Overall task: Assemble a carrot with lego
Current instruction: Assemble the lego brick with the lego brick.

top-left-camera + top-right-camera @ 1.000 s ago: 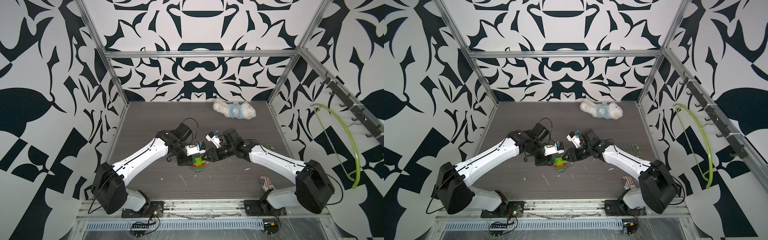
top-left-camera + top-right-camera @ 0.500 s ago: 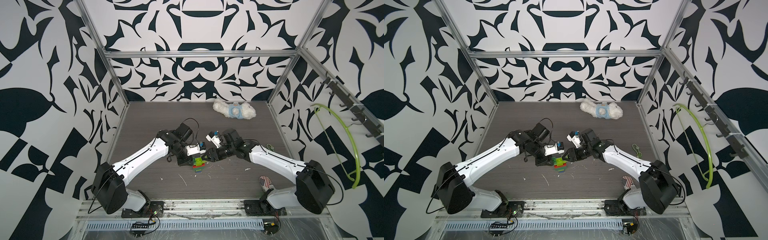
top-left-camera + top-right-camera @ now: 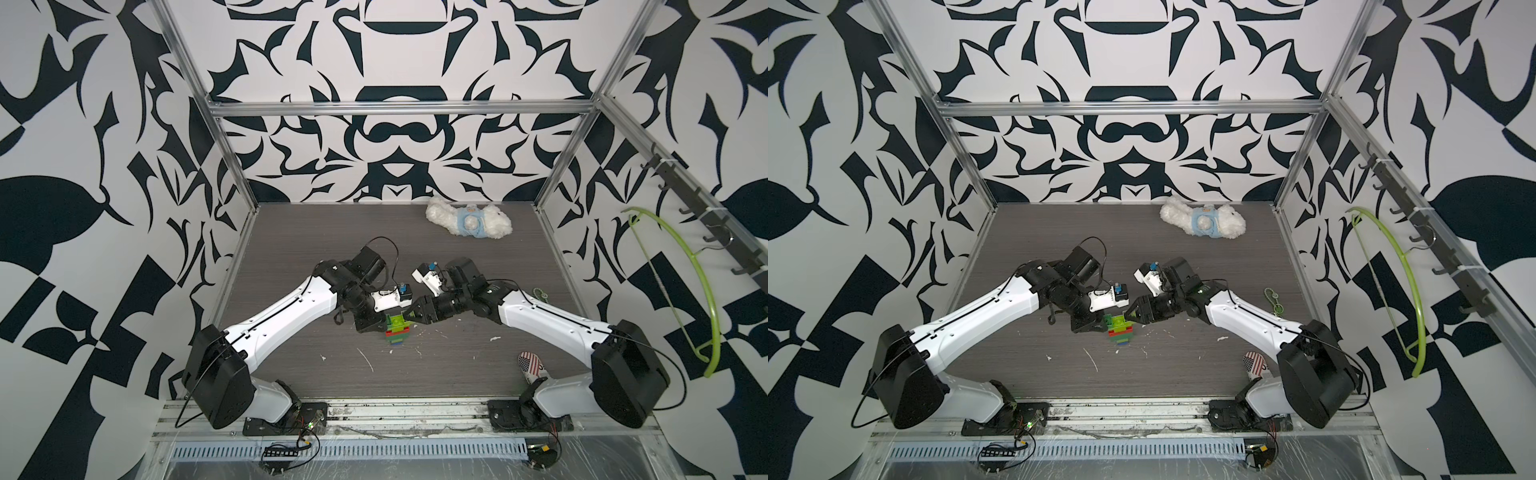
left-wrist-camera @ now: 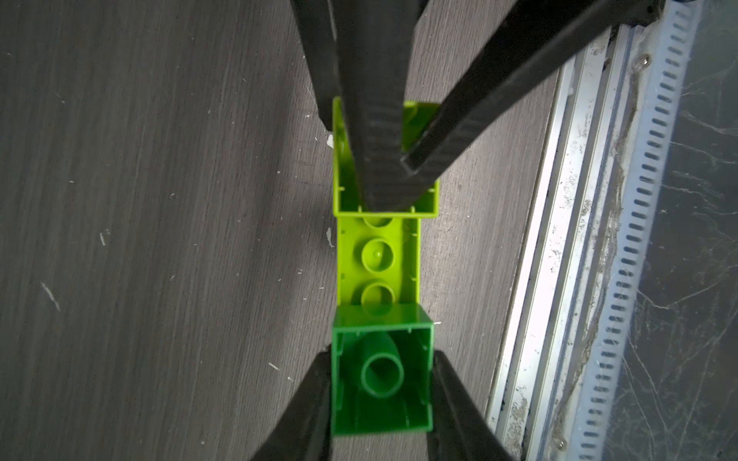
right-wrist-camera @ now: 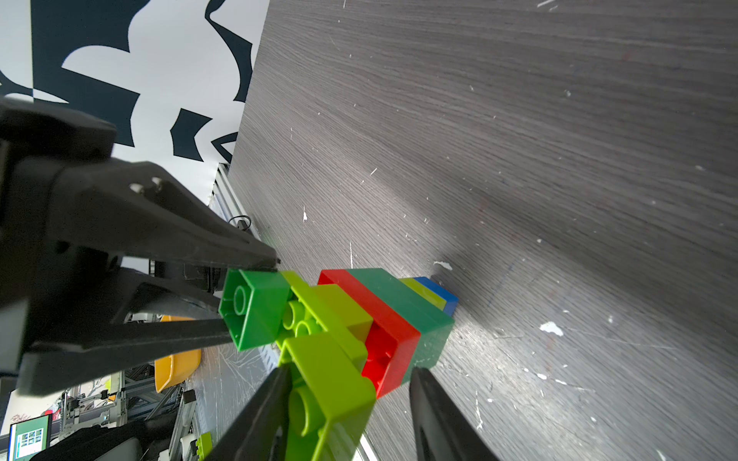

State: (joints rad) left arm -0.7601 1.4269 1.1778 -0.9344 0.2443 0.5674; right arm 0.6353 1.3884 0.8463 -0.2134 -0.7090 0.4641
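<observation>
The carrot (image 3: pixel 397 332) is held above the middle of the counter (image 3: pixel 457 374), blue tip toward the front edge. The left fingers (image 4: pixel 307 403) pinch its dark green prong (image 4: pixel 381 379). The right fingers (image 5: pixel 435 419) stand spread astride the lime prong (image 5: pixel 327 371), one clear of it.

- The table (image 3: pixel 291 257) has a dark grey wood-grain top.
- The carrot (image 3: pixel 396 330) is held above its centre, blue tip toward 6 o'clock.
- A white plush toy (image 3: pixel 467 222) lies at 1 o'clock, by the far edge.
- A small green cord (image 3: pixel 540 294) lies at 3 o'clock.
- A flag-patterned item (image 3: pixel 532 365) lies at 4 o'clock.
- White flecks (image 3: pixel 365 359) are scattered toward 6 o'clock.
</observation>
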